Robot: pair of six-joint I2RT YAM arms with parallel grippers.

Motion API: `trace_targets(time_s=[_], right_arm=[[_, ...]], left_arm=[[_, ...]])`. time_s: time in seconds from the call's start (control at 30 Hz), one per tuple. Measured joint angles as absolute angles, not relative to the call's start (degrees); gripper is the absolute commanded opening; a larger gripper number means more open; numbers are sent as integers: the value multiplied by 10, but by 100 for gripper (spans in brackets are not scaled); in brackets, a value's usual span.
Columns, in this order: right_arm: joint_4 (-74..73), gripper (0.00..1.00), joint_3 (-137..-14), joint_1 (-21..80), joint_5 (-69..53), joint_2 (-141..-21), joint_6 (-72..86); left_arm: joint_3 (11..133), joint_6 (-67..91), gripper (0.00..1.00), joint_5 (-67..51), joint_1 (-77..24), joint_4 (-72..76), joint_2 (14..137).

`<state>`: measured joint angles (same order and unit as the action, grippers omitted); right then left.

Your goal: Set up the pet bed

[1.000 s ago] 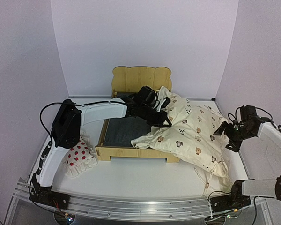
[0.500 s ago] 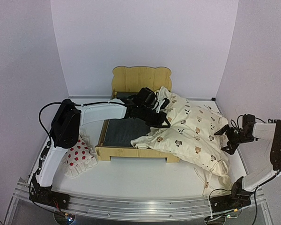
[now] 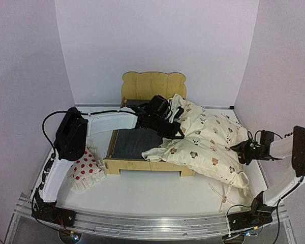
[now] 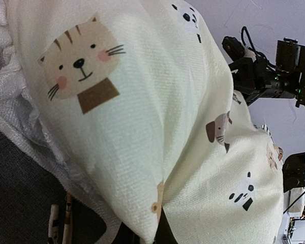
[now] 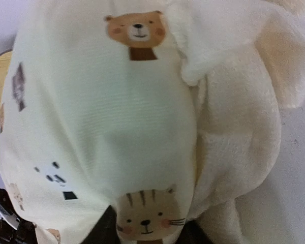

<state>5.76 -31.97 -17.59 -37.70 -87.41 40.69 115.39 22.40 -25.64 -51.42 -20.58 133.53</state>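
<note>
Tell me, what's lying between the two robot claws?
The cream animal-print quilt stretches from the left gripper to the right gripper, seen in the top view.

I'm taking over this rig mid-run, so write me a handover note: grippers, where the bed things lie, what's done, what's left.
Left gripper: shut on the quilt over the pet bed.
Right gripper: fingers astride the quilt's right edge; grip unclear.
Bed: grey base partly bare; quilt bunched over its right side, spilling onto the table.
Pillow: on the table, left of the bed.
Done: nothing finished. Left: spread quilt, place pillow.
</note>
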Motion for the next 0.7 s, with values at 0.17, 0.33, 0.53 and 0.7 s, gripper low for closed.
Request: trace_targets(time_s=[0.17,0.33,0.53,0.7], right_arm=[[78,0,-322,-176,-388,-824,423],[76,0,-341,-176,-397,-782,440],[38,0,-402,-176,-413,-713,452],[0,0,-473,-167,-433,-655,454]], left_arm=[[1154,222,0,-249,-514,-207,1335],[1155,212,0,-239,-514,-212,1333],[1148,196,0,-222,-514,-216,1304],[1130,187,0,-213,-515,-216,1247]])
